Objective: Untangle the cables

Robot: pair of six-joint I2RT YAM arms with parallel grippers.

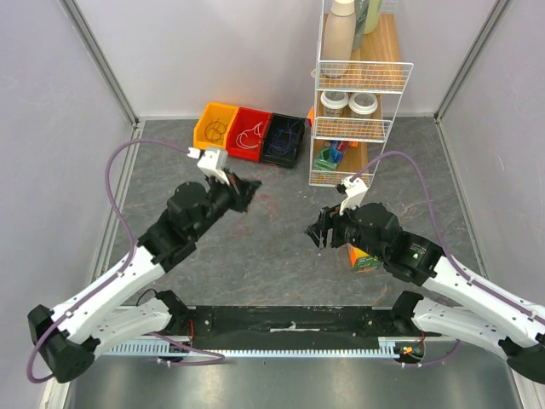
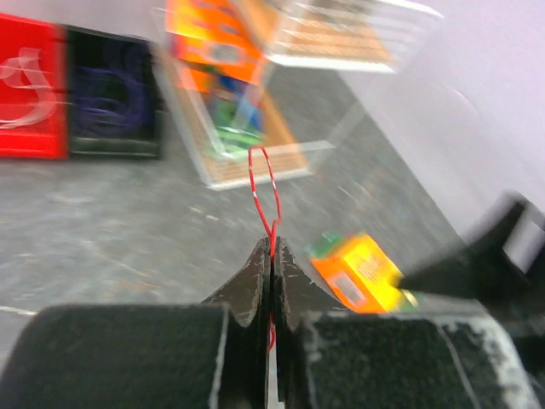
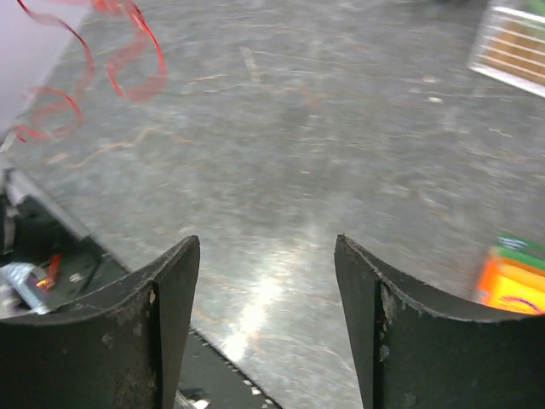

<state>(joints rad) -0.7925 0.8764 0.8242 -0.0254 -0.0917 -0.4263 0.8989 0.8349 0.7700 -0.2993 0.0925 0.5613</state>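
Observation:
My left gripper [image 1: 249, 192] hangs above the table's middle left. In the left wrist view it [image 2: 271, 247] is shut on a thin red cable [image 2: 265, 183] that loops out beyond the fingertips. The red cable also shows blurred at the top left of the right wrist view [image 3: 128, 55]. My right gripper [image 1: 318, 230] is open and empty [image 3: 266, 247], high over the bare table, to the right of the left gripper. A white cable [image 1: 248, 136] lies in the red bin and dark blue cables [image 1: 283, 135] lie in the dark bin.
Three bins stand at the back: yellow [image 1: 204, 135], red [image 1: 258, 115], dark [image 1: 294, 159]. A white wire rack [image 1: 358, 128] with jars and bottles stands at the back right. An orange box [image 1: 364, 259] lies by the right arm, also seen in the left wrist view [image 2: 362, 273].

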